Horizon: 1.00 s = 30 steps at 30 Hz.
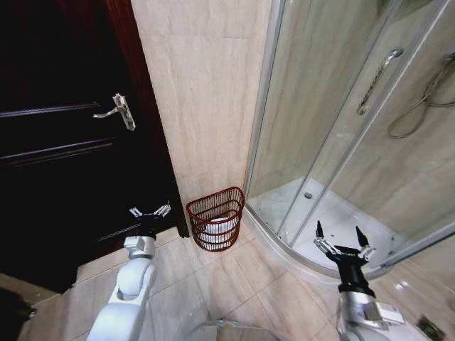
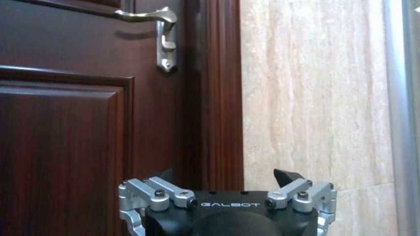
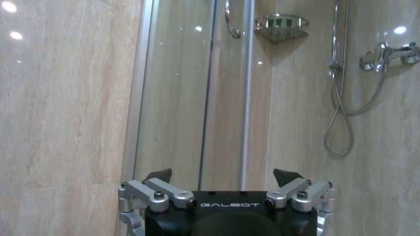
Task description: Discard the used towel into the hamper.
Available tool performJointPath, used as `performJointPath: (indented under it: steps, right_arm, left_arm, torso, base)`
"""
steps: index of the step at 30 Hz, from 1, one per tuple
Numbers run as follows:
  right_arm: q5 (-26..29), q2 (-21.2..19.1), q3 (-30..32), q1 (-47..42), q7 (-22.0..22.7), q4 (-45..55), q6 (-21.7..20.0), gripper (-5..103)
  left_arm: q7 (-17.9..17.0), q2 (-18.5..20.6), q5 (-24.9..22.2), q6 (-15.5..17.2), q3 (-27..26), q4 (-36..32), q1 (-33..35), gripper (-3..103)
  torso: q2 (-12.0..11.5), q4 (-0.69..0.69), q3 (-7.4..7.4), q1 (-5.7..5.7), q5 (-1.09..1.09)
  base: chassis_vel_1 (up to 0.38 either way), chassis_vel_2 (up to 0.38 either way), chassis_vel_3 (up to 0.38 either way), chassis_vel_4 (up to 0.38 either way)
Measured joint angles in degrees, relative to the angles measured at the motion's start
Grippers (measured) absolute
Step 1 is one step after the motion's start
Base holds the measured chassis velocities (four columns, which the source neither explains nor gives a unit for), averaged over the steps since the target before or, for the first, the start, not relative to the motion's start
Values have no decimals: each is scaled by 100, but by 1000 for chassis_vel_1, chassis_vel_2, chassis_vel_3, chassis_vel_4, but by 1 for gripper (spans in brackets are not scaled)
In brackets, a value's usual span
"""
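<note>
The hamper [image 1: 216, 219] stands on the tiled floor [image 1: 213, 284] against the beige wall, between the dark wooden door [image 1: 64, 142] and the glass shower enclosure [image 1: 334, 142], with something white lying inside it. The left tool [image 1: 150, 211] hovers near the door, spread wide and holding nothing. The right tool [image 1: 340, 236] hangs before the shower tray, also wide and bare.
</note>
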Motion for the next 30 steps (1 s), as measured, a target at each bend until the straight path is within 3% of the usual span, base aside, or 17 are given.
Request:
performJointPath:
  steps: [16, 30]
  right_arm:
    - [113, 0, 117, -71, 40, -102, 114, 100]
    - [54, 0, 136, -157, -27, -14, 125, 100]
  left_arm:
    - [156, 67, 106, 42, 248, -90, 42, 100]
    - [207, 127, 96, -124, 227, 6, 61, 100]
  torso:
    - [0, 0, 0, 0, 0]
    - [0, 0, 0, 0, 0]
  base:
    - [0, 0, 0, 0]
    - [0, 0, 0, 0]
